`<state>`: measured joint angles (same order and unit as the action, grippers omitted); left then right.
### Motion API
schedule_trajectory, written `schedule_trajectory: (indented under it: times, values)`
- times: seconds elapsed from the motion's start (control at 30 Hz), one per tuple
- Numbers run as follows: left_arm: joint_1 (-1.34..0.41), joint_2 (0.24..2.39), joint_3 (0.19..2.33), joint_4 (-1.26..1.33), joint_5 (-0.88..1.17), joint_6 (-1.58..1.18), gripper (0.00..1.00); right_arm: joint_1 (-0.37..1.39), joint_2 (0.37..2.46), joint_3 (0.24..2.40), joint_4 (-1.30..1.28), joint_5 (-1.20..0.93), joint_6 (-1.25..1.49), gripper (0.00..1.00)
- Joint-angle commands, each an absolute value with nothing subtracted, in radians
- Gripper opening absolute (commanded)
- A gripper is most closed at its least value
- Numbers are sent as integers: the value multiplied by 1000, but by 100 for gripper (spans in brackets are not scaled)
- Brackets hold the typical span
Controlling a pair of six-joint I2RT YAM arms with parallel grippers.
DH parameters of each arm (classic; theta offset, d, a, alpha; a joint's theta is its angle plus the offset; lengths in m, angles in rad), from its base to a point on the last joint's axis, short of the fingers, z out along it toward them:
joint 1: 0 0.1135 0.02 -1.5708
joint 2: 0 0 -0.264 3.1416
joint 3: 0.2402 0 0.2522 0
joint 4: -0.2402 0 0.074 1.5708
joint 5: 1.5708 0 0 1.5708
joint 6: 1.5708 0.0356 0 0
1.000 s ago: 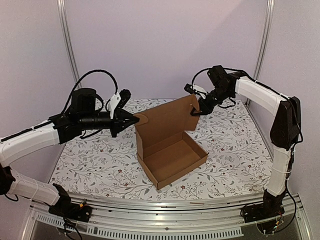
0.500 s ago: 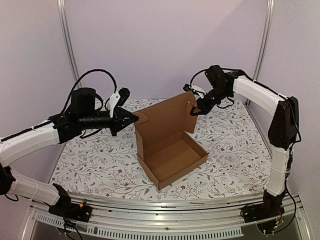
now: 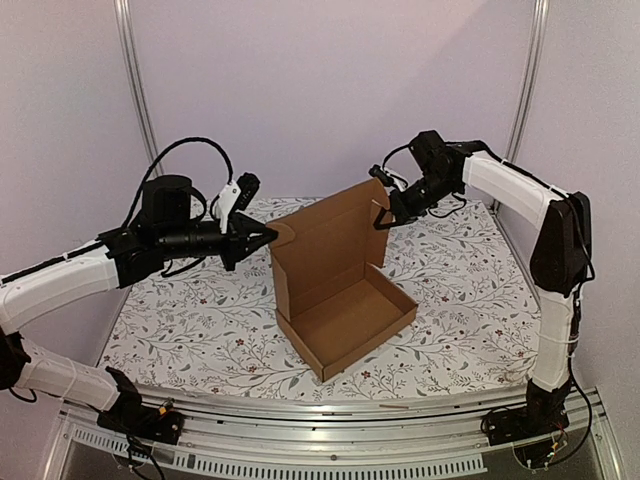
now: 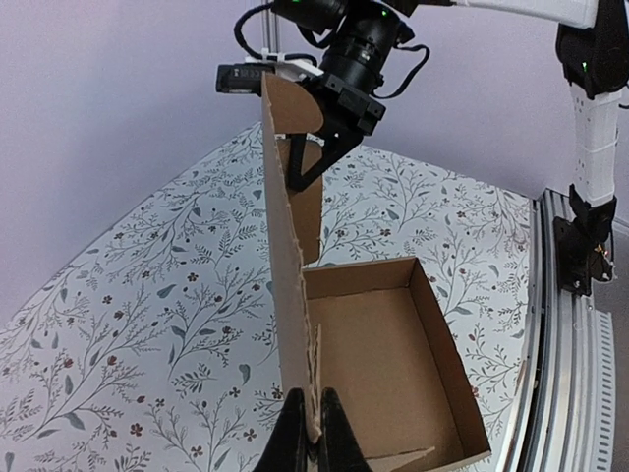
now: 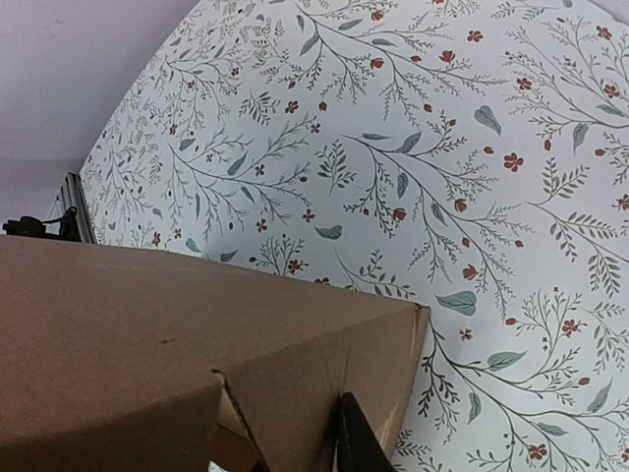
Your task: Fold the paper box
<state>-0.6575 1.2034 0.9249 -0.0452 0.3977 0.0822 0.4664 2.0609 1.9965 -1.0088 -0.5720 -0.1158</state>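
The paper box (image 3: 345, 318) is brown cardboard and stands in the middle of the table with its shallow tray open. Its lid (image 3: 330, 235) stands nearly upright at the back. My left gripper (image 3: 268, 238) is shut on the lid's left edge; in the left wrist view its fingertips (image 4: 313, 442) pinch the thin cardboard edge (image 4: 290, 285). My right gripper (image 3: 382, 219) grips the side flap at the lid's upper right corner. In the right wrist view one dark finger (image 5: 356, 441) lies against the cardboard (image 5: 147, 334); the other finger is hidden behind it.
The table has a floral-patterned cover (image 3: 190, 320). Purple walls with metal posts (image 3: 135, 90) close in the back and sides. An aluminium rail (image 3: 330, 410) runs along the near edge by the arm bases.
My right gripper has moved slightly to the left with the flap, bringing the lid more upright. My left gripper has kept its hold in place.
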Motion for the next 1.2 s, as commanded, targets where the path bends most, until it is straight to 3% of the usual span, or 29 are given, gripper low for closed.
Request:
schedule_trajectory:
  times: [0.0, 0.2, 0.63, 0.93, 1.17]
  values:
    - [-675, 1212, 935, -57, 364, 23, 0, 484, 2038, 1912, -903, -744, 118, 16]
    - [-675, 1215, 956, -65, 340, 9, 0, 510, 1976, 1808, -739, -844, 312, 26]
    - [-791, 1127, 870, -71, 330, 117, 0, 509, 1871, 1568, -726, -846, 196, 33]
    - [-987, 1105, 824, -178, 228, 273, 0, 505, 1755, 1409, -862, -794, -100, 36]
    - [-1074, 1139, 836, -239, 138, 307, 0, 456, 1689, 1289, -1077, -712, -460, 48]
